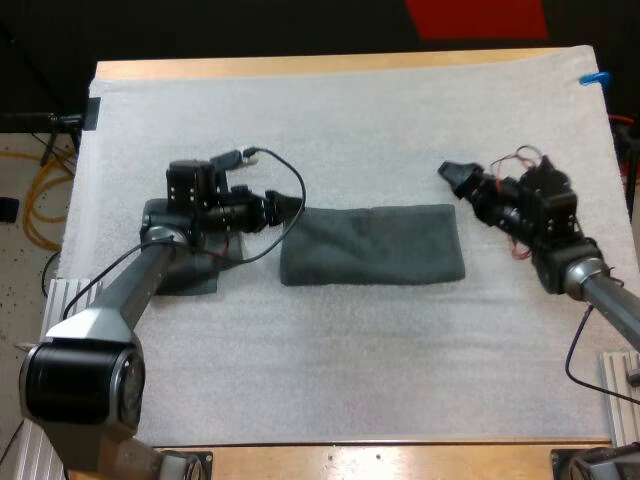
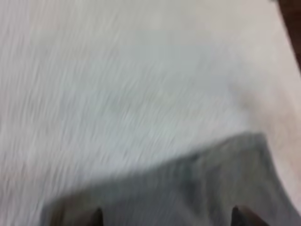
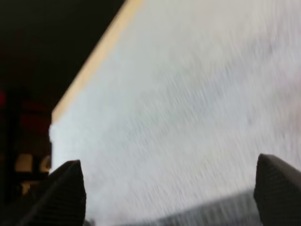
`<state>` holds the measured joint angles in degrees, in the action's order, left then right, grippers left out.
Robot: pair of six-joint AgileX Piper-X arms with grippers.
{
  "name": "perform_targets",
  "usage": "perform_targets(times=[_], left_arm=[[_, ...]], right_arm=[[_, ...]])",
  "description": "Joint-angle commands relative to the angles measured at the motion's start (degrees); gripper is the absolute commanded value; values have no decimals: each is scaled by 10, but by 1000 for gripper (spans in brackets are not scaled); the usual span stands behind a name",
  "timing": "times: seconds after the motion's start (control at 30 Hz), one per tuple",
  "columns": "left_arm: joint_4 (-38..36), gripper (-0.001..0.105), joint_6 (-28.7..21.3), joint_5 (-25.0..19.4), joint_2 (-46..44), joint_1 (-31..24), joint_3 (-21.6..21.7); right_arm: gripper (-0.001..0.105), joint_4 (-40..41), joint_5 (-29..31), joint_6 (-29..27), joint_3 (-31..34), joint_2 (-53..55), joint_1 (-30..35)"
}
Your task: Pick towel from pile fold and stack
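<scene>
Dark cloth (image 1: pixel 190 278), likely another towel, partly hidden under left arm. Left hand (image 1: pixel 284 208) at left edge of towel (image 1: pixel 370 244), fingers (image 2: pixel 96 216) spread, clear of cloth. Towel folded, flat at middle of white mat (image 1: pixel 330 110). Right hand (image 1: pixel 452 173) near its far right corner, fingers (image 3: pixel 66 193) spread, empty.

Judgement: light, limp, not slippery. Pinch both layers at 2 corners, else fold sags open.

Towel (image 1: pixel 372 243) on mat (image 1: pixel 330 350), between left tool (image 1: pixel 288 208) and right tool (image 1: pixel 452 175)
</scene>
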<state>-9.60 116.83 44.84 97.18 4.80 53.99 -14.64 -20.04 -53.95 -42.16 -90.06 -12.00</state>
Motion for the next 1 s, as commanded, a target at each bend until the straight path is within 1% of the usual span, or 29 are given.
perform_targets(times=[0.0, 0.03, 0.1, 0.13, 0.17, 0.2, 0.23, 0.27, 0.3, 0.33, 0.4, 0.43, 0.47, 0.6, 0.67, 0.7, 0.8, 0.87, 0.97], left_arm=[[-1, 55, -28, -12, -33, 0, 10], [-5, 55, -34, -18, -43, 0, 10], [-34, 55, -64, -51, -88, 0, 10], [-45, 55, -73, -61, -97, 0, 10], [-69, 56, -94, -80, -122, 0, 10], [-94, 59, -109, -96, -147, 0, 10], [-103, 62, -114, -101, -160, 0, 10], [-126, 67, -127, -106, -185, 0, 10], [-144, 71, -134, -106, -204, 0, 10], [-158, 72, -135, -106, -216, 0, 10], [-196, 72, -134, -106, -256, 0, 10], [-205, 72, -134, -106, -267, 0, 10], [-230, 72, -134, -106, -287, 0, 10], [-314, 72, -134, -105, -341, 0, 10], [-340, 72, -134, -105, -356, 0, 10], [-350, 72, -134, -105, -362, 0, 10], [-355, 72, -134, -103, -364, 0, 10], [-355, 72, -134, -104, -362, 0, 9], [-355, 72, -134, -104, -362, 0, 9]], right_arm=[[72, -2, -21, -19, -9, 11, 7], [72, 5, -21, -27, -11, 16, 8], [72, 35, -13, -66, -14, 37, 8], [72, 44, -10, -74, -16, 44, 8], [72, 74, 1, -98, -19, 60, 8], [72, 110, 12, -120, -23, 76, 8], [72, 131, 20, -139, -25, 82, 8], [72, 170, 27, -168, -30, 99, 8], [72, 203, 34, -190, -34, 113, 8], [72, 224, 37, -203, -38, 125, 8], [72, 291, 45, -240, -46, 156, 8], [72, 309, 46, -249, -47, 166, 8], [72, 342, 49, -262, -49, 183, 8], [72, 440, 52, -279, -50, 232, 8], [72, 471, 63, -282, -50, 243, 8], [72, 485, 70, -287, -50, 244, 8], [72, 487, 74, -292, -50, 231, 14], [72, 465, 70, -294, -50, 198, 26], [72, 432, 38, -291, -50, 143, 42]])
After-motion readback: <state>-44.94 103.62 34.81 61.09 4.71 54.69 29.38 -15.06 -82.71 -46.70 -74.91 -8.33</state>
